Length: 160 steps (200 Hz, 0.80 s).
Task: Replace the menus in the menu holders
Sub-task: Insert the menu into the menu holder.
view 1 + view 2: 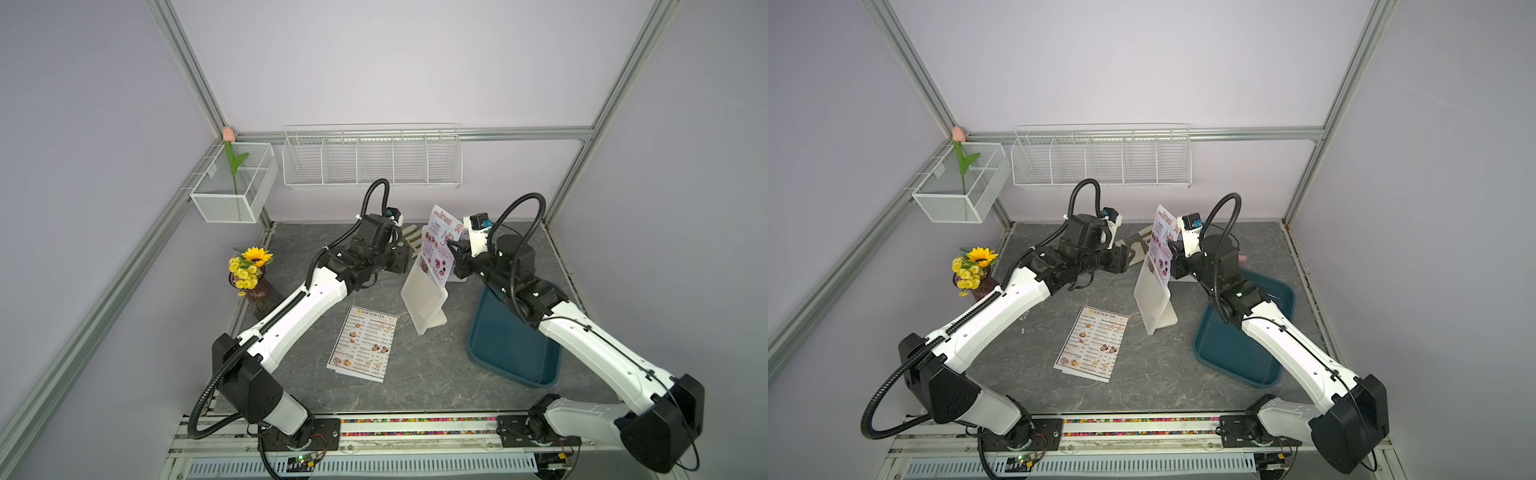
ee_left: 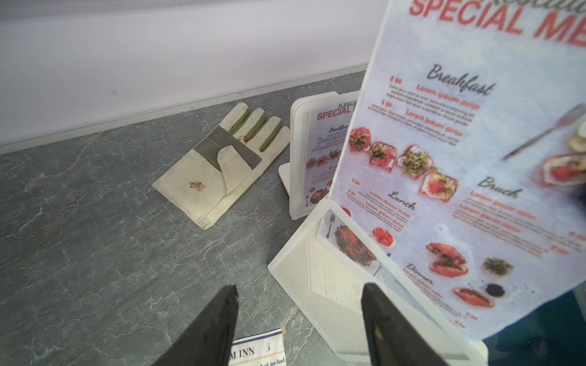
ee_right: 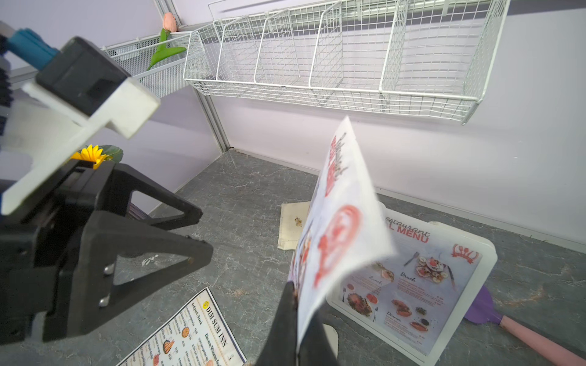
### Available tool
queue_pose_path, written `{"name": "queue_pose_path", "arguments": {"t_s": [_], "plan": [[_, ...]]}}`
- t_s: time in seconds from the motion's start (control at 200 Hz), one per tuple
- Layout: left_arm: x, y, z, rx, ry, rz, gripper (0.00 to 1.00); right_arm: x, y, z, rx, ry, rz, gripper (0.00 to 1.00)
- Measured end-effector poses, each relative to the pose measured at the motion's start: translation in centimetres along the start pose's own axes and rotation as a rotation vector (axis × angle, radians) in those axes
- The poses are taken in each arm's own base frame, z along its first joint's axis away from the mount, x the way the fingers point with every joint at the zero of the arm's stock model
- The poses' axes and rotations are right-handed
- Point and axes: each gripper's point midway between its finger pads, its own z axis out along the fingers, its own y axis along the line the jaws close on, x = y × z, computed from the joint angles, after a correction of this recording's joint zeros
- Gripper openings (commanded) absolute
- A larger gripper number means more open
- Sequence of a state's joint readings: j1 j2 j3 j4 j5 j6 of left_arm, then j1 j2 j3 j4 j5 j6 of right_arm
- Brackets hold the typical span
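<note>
A DIM SUM INN menu (image 1: 362,343) lies flat in front of the menu holder (image 1: 419,299). The right gripper (image 3: 296,312) pinches a SPECIAL MENU sheet (image 1: 440,239), its bottom inside the holder. Beside the holder, the left gripper (image 2: 300,286) has its fingers apart. Behind stands a second menu holder (image 2: 296,133), full.

With twelve o'clock straight ahead of the left gripper (image 2: 300,286), its two black fingers (image 2: 206,326) stand apart above the grey marbled table (image 2: 95,221). A corner of a DIM SUM INN menu (image 2: 257,348) lies flat between them. At one o'clock sits the near menu holder (image 2: 285,269), with a large tilted SPECIAL MENU sheet (image 2: 459,174) whose lower corner is inside the clear front. Farther off at twelve, a second menu holder (image 2: 296,133) carries its own SPECIAL MENU page (image 2: 326,149). A stained glove (image 2: 218,171) lies at eleven, just beside it.
</note>
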State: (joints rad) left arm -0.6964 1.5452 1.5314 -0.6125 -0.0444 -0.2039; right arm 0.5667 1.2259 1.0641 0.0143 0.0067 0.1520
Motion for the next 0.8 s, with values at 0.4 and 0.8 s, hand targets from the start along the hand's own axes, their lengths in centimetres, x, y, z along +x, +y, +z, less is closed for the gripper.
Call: {"name": "queue_pose_path", "arguments": {"t_s": [0.4,0.8], "plan": [[-1.0,-0.2,-0.2,0.002,-0.022,-0.001,0.65,-0.1,1.6,-1.3,-0.072,-0.013,0.001,0.12],[-1.0,-0.2,-0.1,0.002,-0.020,-0.001,0.65,1.0,3.0,-2.3,-0.109,0.039,0.007,0.10]]}}
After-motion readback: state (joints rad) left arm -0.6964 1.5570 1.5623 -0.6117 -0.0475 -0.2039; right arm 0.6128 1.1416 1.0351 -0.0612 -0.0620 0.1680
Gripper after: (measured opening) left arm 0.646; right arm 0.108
